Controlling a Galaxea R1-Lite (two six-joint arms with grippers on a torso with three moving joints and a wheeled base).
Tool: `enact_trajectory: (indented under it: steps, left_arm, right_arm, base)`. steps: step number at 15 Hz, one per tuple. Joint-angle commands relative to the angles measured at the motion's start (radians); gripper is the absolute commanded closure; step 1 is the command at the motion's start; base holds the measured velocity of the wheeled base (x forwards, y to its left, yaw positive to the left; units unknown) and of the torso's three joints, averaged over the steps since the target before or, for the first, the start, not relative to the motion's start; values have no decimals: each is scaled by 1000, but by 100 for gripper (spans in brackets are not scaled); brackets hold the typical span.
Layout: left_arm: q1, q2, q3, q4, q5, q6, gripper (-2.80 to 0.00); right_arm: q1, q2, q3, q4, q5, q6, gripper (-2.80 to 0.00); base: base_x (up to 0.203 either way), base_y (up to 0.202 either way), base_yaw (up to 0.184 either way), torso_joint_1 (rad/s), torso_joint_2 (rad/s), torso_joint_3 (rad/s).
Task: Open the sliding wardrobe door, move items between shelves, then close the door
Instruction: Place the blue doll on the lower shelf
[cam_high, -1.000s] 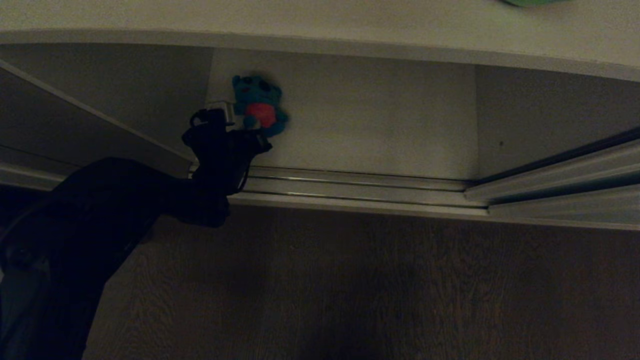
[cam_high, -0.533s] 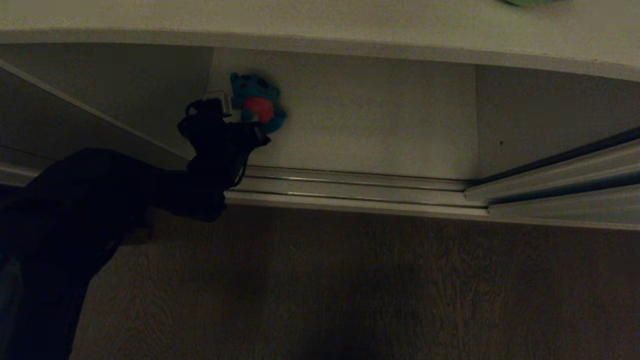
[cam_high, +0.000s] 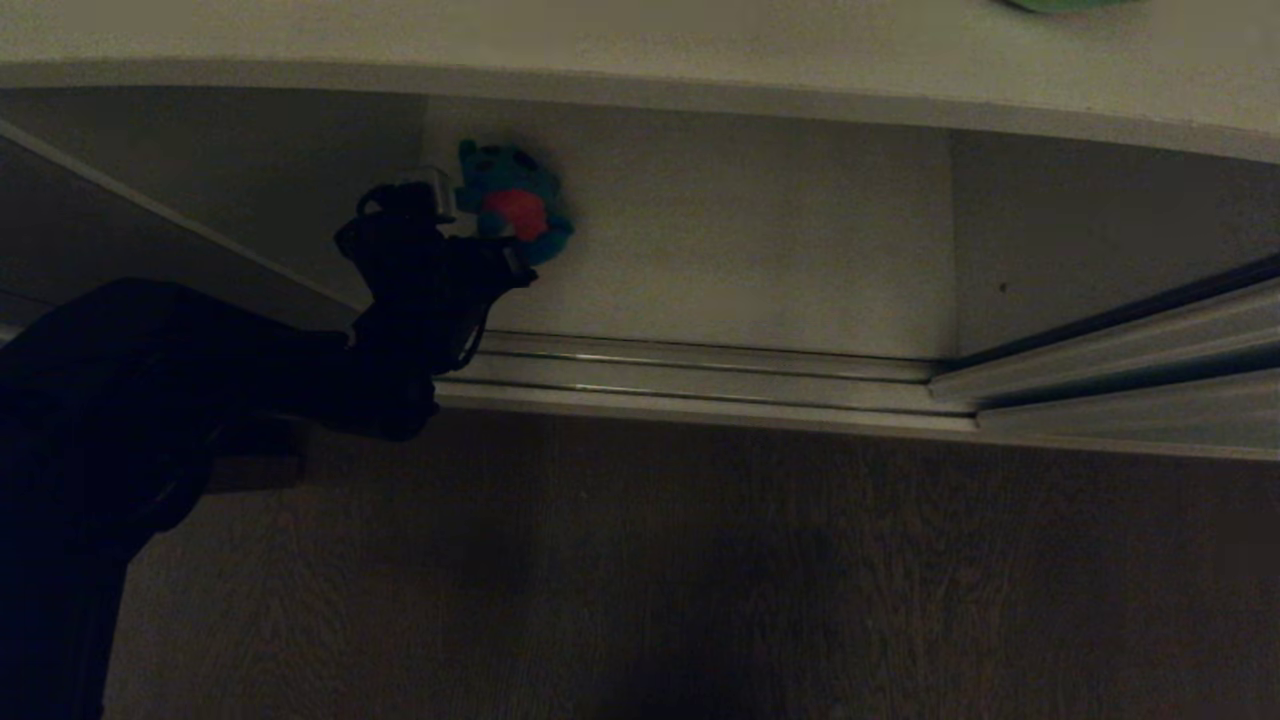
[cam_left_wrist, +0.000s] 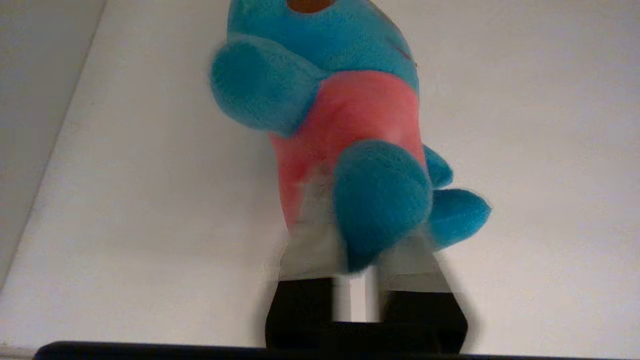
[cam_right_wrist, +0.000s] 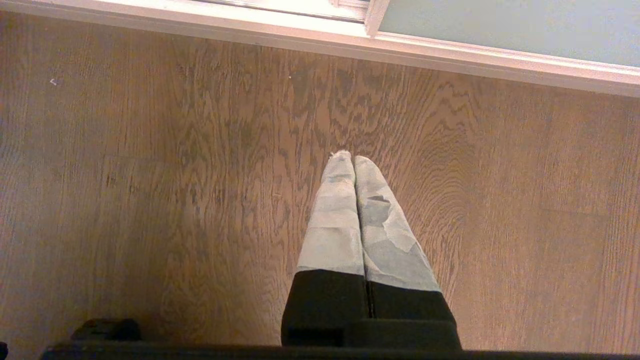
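The blue plush toy (cam_high: 515, 200) with a red belly lies at the back left of the lower white shelf (cam_high: 750, 250). My left gripper (cam_high: 475, 228) reaches into the wardrobe from the left. In the left wrist view its taped fingers (cam_left_wrist: 305, 250) stand slightly parted around the blue plush toy's (cam_left_wrist: 345, 115) leg, still gripping it; the gripper (cam_left_wrist: 360, 225) sits low over the shelf (cam_left_wrist: 125, 200). A green sliver (cam_high: 1060, 4) shows on the upper shelf (cam_high: 600, 40). The pale grey-green sliding door (cam_right_wrist: 500, 25) stands beyond my right gripper (cam_right_wrist: 354, 159), which hangs shut over the floor.
Metal sliding tracks (cam_high: 700, 365) run along the shelf's front edge. The door's bottom frame (cam_high: 1130, 395) angles in at the right. Dark wooden floor (cam_high: 700, 580) lies in front of the wardrobe. The left side wall (cam_high: 250, 180) of the compartment is close to my left gripper.
My left arm has risen a little in the compartment. The right arm has not moved.
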Motion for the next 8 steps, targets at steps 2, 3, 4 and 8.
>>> enact_trajectory:
  steps: [2, 3, 4, 8]
  left_arm:
    - [0, 26, -10, 1, -6, 8, -280]
    - [0, 55, -21, 1, -8, 9, -280]
    - [-1, 82, -38, 1, -7, 6, -280]
    - [0, 15, -30, 6, -2, -24, -280]
  right_arm:
    - [0, 0, 2, 0, 0, 1, 0]
    - [0, 0, 2, 0, 0, -1, 0]
    - [0, 0, 2, 0, 0, 0, 0]
    - [0, 0, 2, 0, 0, 1, 0]
  base:
    - [0, 0, 0, 0, 0, 0]
    - [0, 0, 0, 0, 0, 0]
    - [0, 0, 0, 0, 0, 0]
    - [0, 0, 0, 0, 0, 0]
